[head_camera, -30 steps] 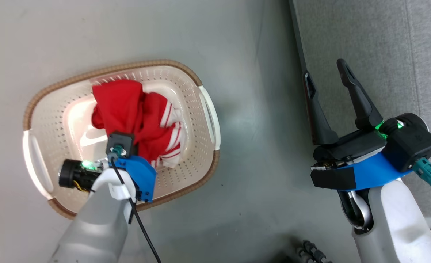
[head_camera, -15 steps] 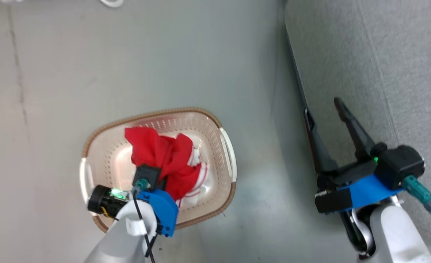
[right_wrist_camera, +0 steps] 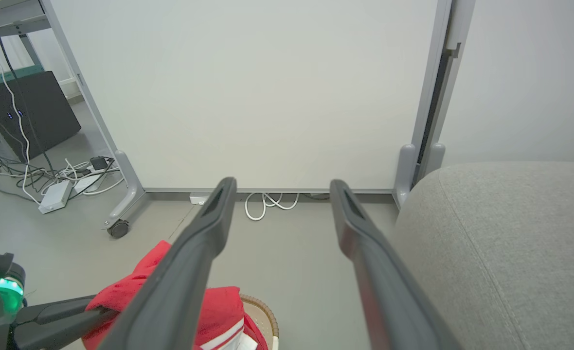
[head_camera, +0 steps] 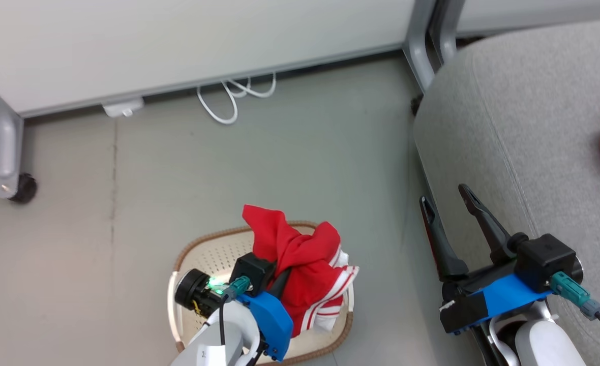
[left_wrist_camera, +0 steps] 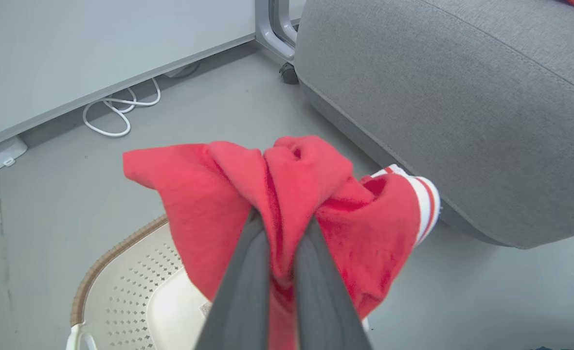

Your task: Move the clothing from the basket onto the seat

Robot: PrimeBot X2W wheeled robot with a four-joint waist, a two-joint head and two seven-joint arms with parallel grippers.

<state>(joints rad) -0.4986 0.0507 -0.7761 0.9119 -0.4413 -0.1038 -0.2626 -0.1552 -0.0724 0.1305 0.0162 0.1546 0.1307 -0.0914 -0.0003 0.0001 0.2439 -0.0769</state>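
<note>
Clothing [head_camera: 305, 274], red, striped trim: hung pinched in left claw [left_wrist_camera: 283, 218] above basket [head_camera: 198, 254]. Right claw [head_camera: 445, 194] stood spread, empty, beside seat [head_camera: 534, 127].

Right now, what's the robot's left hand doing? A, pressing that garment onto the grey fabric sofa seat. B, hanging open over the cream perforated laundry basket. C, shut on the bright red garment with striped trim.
C: the left hand has its two dark fingers pinched on the bright red striped-trim garment over the cream perforated basket, beside but not on the grey fabric seat.
</note>
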